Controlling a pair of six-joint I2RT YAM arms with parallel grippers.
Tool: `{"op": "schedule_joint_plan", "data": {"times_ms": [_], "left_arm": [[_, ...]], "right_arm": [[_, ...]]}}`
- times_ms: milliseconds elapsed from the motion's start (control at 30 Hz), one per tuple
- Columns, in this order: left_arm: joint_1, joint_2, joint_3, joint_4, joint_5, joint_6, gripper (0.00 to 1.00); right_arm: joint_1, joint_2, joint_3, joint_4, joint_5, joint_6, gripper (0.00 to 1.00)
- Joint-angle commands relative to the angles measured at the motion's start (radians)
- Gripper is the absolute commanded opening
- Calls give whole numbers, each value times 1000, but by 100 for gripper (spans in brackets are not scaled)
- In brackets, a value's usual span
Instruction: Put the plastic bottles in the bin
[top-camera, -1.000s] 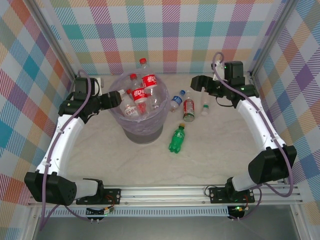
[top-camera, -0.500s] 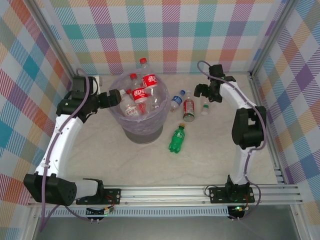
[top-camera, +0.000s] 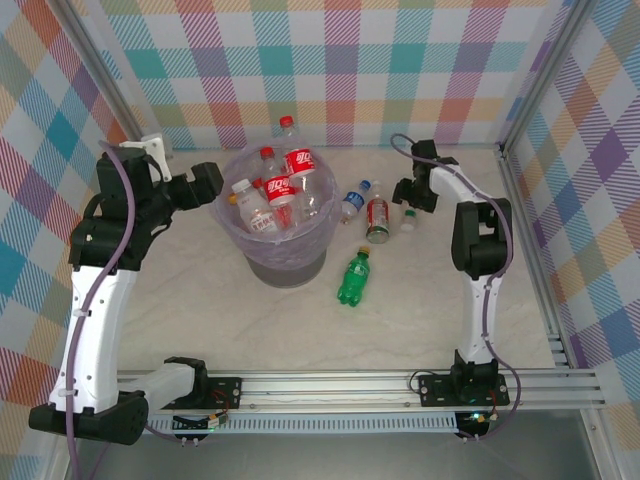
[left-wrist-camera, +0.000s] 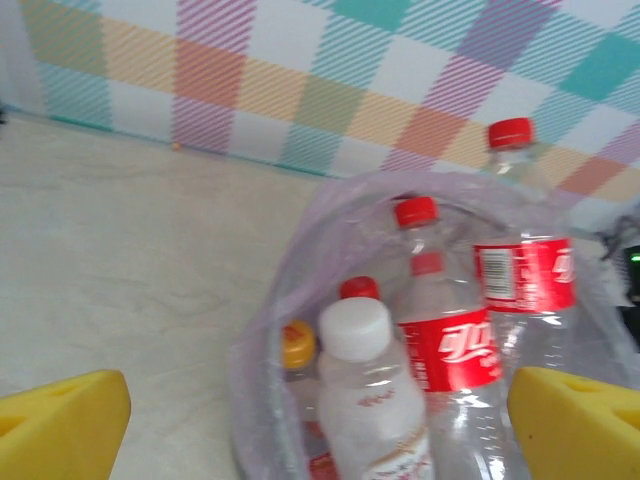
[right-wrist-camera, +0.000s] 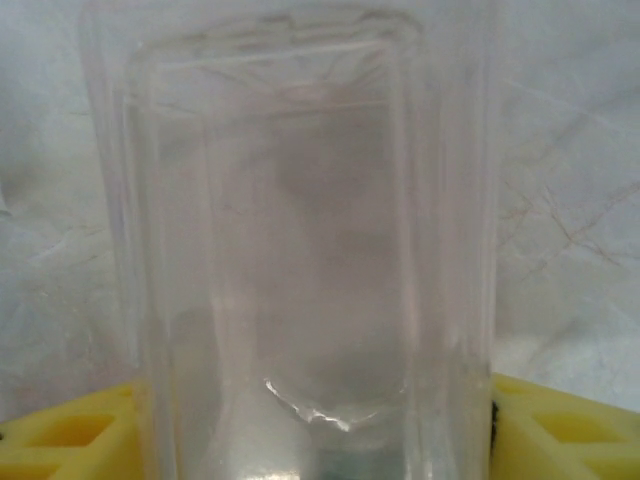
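One clear bottle (right-wrist-camera: 300, 250), between right jaws

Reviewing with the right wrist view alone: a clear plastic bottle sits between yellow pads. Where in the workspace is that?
Observer: The right hand is at a small clear plastic bottle, right of the round grey bin with the lavender liner.
Operator: Any others outside?
Observer: A green plastic bottle, a red-labelled bottle and a blue-labelled bottle lie nearby.
Operator: And the other arm?
Observer: The left hand is open and empty at the bin's left rim.
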Motion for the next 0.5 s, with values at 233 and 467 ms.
{"op": "schedule_joint_plan", "data": {"times_ms": [233, 467], "left_arm": [[-91, 34, 20, 121, 179, -202, 93], [-377, 134, 43, 195, 94, -232, 93]], "right_arm": [[-81, -454, -381, 113, -189, -93, 55], [-82, -905, -655, 165, -451, -146, 54]]}}
